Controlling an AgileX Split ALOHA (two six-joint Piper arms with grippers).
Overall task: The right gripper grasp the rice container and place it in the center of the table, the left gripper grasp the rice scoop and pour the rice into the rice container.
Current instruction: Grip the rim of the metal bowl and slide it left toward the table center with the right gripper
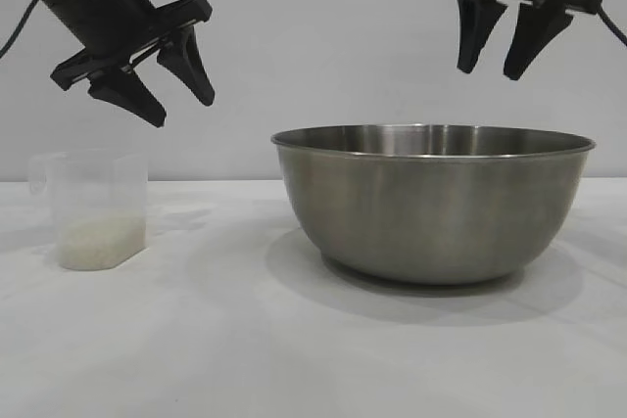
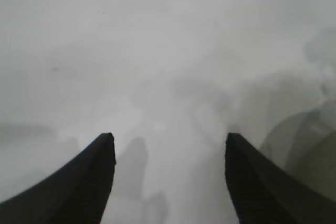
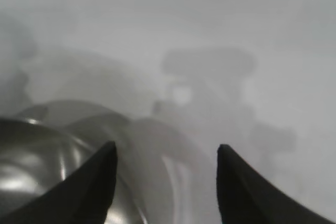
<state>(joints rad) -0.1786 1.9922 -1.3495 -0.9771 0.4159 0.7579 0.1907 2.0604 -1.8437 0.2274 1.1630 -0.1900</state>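
A large round stainless-steel mixing bowl with a rolled rim, the rice container (image 1: pixel 433 201), is seen right of centre in the exterior view, standing upright on the flat white tabletop (image 1: pixel 196 340). Its brushed grey wall and its shadow fill much of the middle and right of the frame. At the left of the same view a small translucent plastic measuring cup, the rice scoop (image 1: pixel 94 208), is set upright on the tabletop, well apart from the bowl, with a small handle at its rim on the side away from the bowl. A low heap of off-white rice (image 1: pixel 98 240) is held in the bottom of the cup.

The left gripper (image 1: pixel 179 102), a black two-fingered claw on a black arm, is shown in the upper left of the frame, above the cup and tilted downward toward the right. Its pointed fingers (image 2: pixel 79 187) are spread apart and nothing is held between them; in the left wrist view only bare tabletop is seen in the gap.

The right gripper (image 1: pixel 492 71), a like black claw, is placed in the upper right, above the right-hand part of the bowl's rim and clear of it, pointing steeply down. Its fingers (image 3: pixel 79 192) are likewise parted and empty. In the right wrist view part of the steel bowl (image 3: pixel 37 171) is visible beside one finger.
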